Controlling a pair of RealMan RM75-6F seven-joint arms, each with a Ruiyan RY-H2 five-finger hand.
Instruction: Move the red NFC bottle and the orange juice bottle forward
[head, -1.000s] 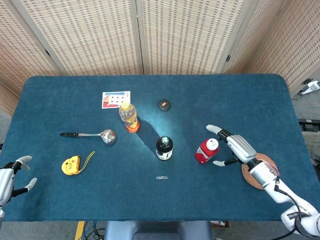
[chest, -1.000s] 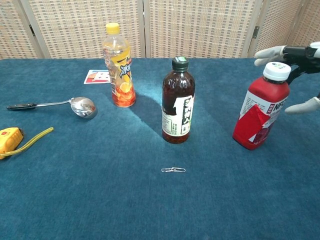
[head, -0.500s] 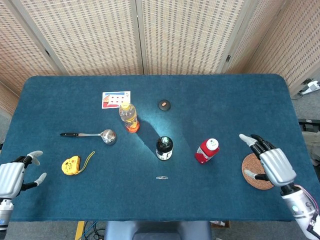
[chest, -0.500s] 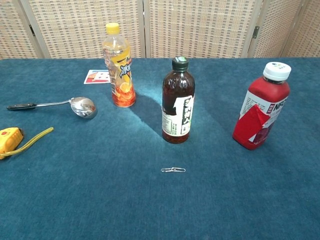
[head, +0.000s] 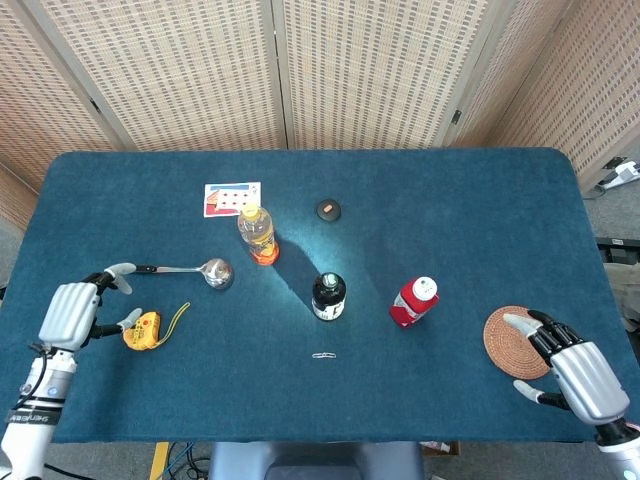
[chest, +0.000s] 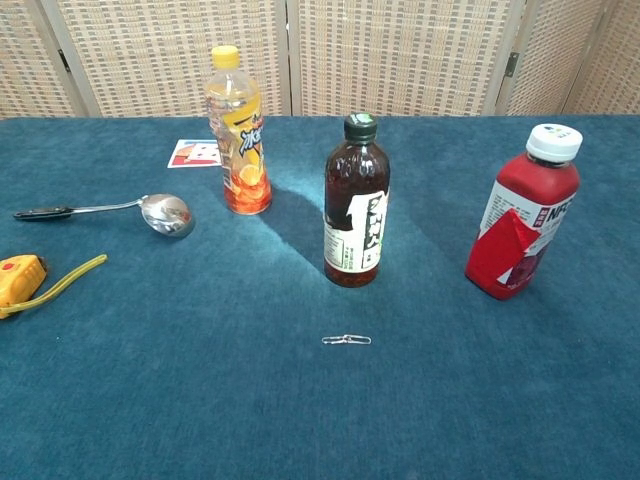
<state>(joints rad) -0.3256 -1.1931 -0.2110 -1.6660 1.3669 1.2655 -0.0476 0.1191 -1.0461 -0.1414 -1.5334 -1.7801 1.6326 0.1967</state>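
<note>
Both hands hold nothing, fingers spread: the right hand (head: 575, 372) well right of the dark bottle (head: 328, 296), the left hand (head: 72, 313) far left. The NFC bottle (head: 414, 302) stands just right of it, the juice bottle (head: 257, 234) behind-left.

Dark bottle (head: 329, 296): you see it upright mid-desk, green cap, white label.
Spoon (head: 185, 269): lies left, black handle pointing left.
Tape measure (head: 142, 331): yellow, near your front-left edge.
Paper clip (head: 323, 355): in front of the dark bottle.
Card (head: 232, 198): flat, far left-centre.
Coaster (head: 508, 338): woven, right.
Small dark disc (head: 328, 209): far centre.
</note>
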